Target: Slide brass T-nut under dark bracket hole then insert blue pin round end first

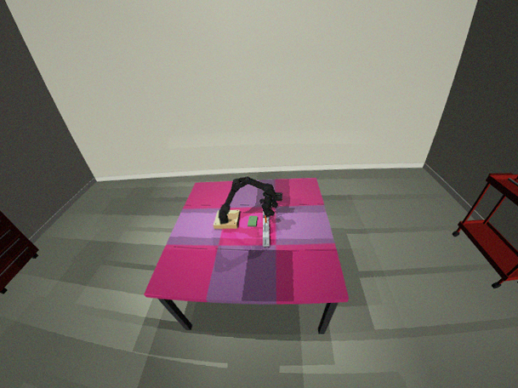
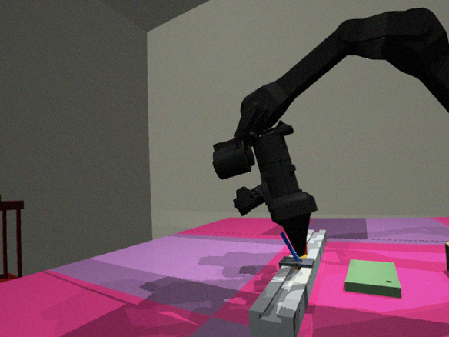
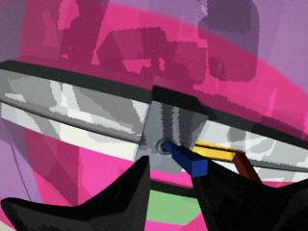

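In the exterior view, the black parallel-jaw gripper (image 2: 300, 253) (image 3: 168, 161) is low at the dark flat bracket (image 2: 296, 261) (image 3: 168, 127); in the wrist view it is partly open, holding nothing, the slanting blue pin (image 2: 290, 246) (image 3: 185, 160) in the bracket's hole

The bracket (image 2: 283, 262) (image 3: 180, 122) hides how deep the blue pin (image 2: 289, 246) (image 3: 185, 161) reaches.
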{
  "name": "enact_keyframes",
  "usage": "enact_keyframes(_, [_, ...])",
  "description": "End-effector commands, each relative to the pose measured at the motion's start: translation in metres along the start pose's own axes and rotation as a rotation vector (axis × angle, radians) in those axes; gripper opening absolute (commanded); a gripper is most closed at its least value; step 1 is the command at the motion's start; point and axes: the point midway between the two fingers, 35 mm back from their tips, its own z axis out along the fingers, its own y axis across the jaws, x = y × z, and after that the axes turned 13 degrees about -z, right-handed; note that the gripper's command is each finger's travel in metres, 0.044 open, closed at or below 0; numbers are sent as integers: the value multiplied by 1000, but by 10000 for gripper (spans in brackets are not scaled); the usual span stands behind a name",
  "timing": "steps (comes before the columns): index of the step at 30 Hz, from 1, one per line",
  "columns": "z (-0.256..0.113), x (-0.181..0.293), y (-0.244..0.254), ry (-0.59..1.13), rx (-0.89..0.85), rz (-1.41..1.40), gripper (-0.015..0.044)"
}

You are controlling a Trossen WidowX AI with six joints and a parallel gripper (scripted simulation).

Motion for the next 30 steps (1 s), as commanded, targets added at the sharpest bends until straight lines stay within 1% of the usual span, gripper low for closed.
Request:
enact_keyframes(1, [0, 0, 0, 0, 1, 0, 160])
enact_keyframes(4, [-3, 0, 0, 0, 1, 0, 160])
enact_keyframes(15, [-54, 11, 5, 0, 0, 0, 160])
enact_keyframes(30, [-55, 11, 5, 0, 0, 0, 160])
